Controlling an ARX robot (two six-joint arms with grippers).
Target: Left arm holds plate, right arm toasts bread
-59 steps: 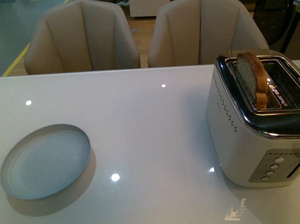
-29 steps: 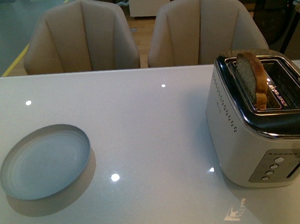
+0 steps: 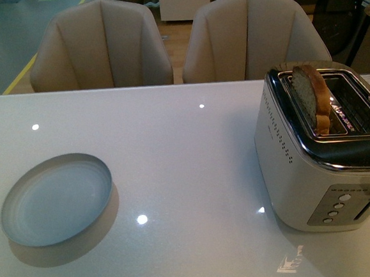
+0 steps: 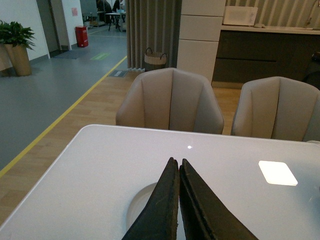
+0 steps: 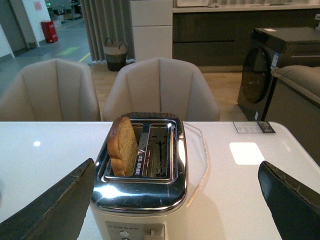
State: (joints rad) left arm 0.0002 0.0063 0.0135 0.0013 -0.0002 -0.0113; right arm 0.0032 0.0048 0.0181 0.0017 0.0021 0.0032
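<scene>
While standing in toaster (image 3: 315,167) slot, bread (image 3: 310,100) upright, rounded top up

bare table (image 3: 186,151) between plate (image 3: 55,200), toaster (image 3: 315,167)

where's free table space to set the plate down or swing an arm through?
Widest bare stretch: the table middle, between the plate near the left edge and the toaster on the right. The far strip along the two chairs is also bare. Crowded only at the right edge, where the toaster stands with the bread sticking out of one slot.
</scene>
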